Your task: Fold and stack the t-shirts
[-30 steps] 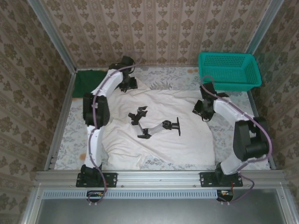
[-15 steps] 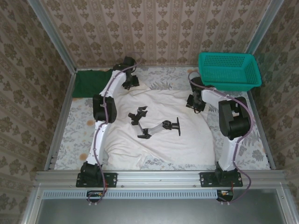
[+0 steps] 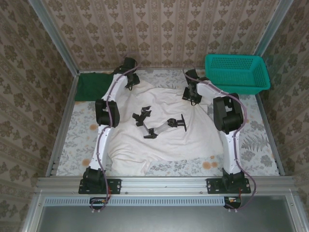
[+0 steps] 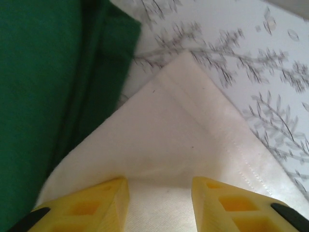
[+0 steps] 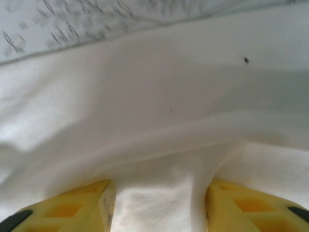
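Leftmost, green t-shirt: folded at the table's far-left corner, beside the white shirt's corner.
Left gripper: yellow fingers parted, white cloth between them; grip uncertain.
Off-white t-shirt: spread mid-table, printed with a dark robot-arm graphic; no legible writing.
Right gripper: fingers apart, bunched white fabric between them; hold unclear.
Teal basket: far right.

The off-white t-shirt carried a black-and-white graphic. The second t-shirt was plain dark green, the basket teal mesh, the desk grey fern-printed, the pincer fingers yellow.
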You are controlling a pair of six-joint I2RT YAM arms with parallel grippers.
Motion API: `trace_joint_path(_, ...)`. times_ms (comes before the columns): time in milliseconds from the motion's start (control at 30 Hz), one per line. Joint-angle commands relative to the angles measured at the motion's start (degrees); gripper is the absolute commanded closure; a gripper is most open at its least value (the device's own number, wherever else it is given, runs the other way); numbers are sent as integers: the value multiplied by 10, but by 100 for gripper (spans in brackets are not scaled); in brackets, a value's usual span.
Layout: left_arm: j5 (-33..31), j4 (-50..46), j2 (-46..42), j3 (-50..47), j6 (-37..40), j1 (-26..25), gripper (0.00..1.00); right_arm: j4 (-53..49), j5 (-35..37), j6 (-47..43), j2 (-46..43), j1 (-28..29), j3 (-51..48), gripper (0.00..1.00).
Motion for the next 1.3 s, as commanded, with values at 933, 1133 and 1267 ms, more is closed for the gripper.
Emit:
trace_joint_path(933, 12, 24, -661, -733, -58, 42, 41, -96, -124, 16, -535, -202, -492, 45)
trace_joint_path(1133, 23, 6, -711, -887, -67, 44, 43, -98, -169, 1, -491, -209, -529, 53)
trace_joint_path(1267, 37, 21, -701, -951, -96, 46, 42, -99, -157, 21, -495, -210, -550, 49)
